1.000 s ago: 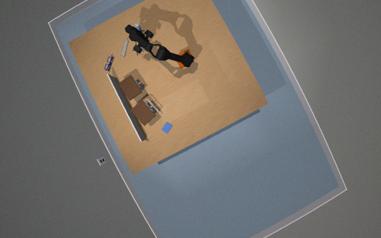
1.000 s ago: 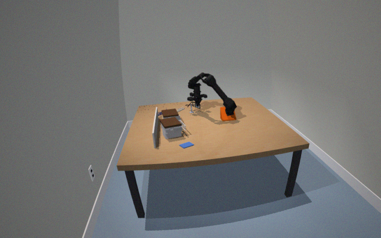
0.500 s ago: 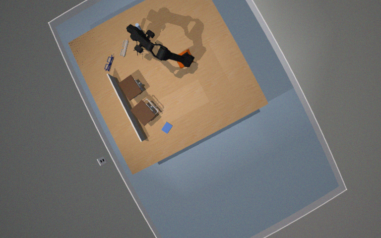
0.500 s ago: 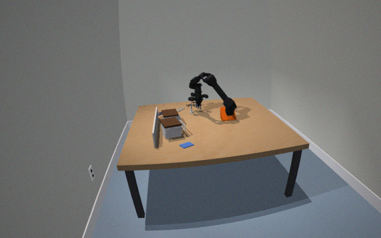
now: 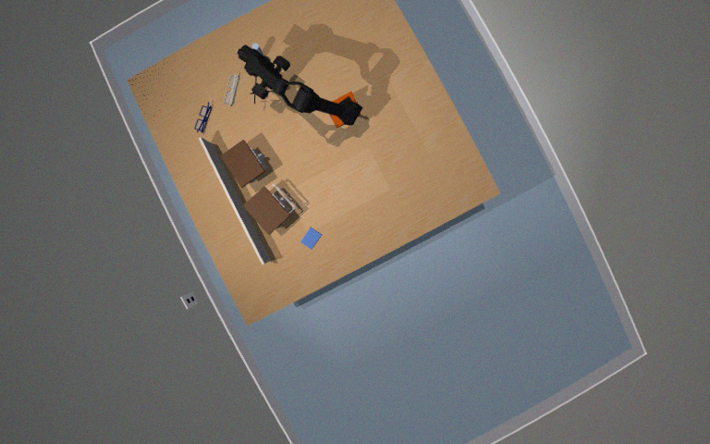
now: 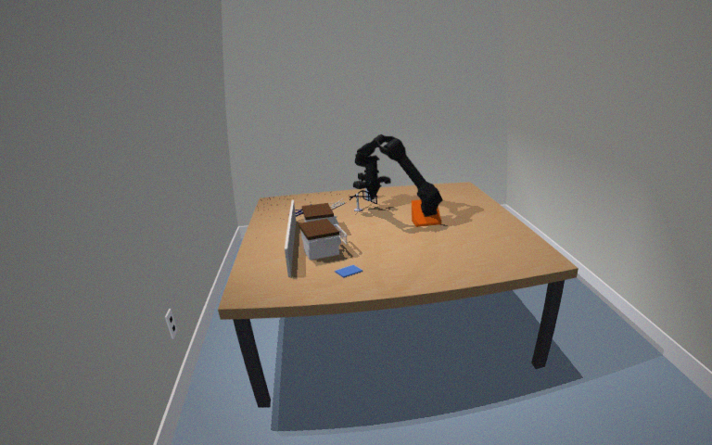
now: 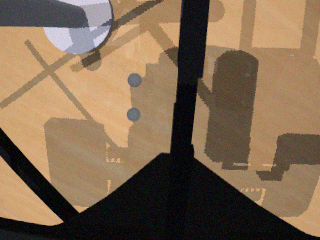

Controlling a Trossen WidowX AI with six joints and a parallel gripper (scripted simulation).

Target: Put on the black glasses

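Observation:
My gripper points down, shut on the black glasses, and holds them above the table. Their front runs up through the wrist view, and one temple slants at its lower left. Two display heads with brown tops stand side by side: the farther head shows no glasses, and the nearer head has white glasses at its face. The gripper is beyond the farther head, on the side away from the nearer one. The arm hides much of the black glasses. No yellow tag can be made out.
A small stand with a round pale base is close beside the held glasses. A light blue cylinder is near the wrist. Blue glasses and pale glasses lie nearby. An upright panel is behind the heads; a blue card lies near.

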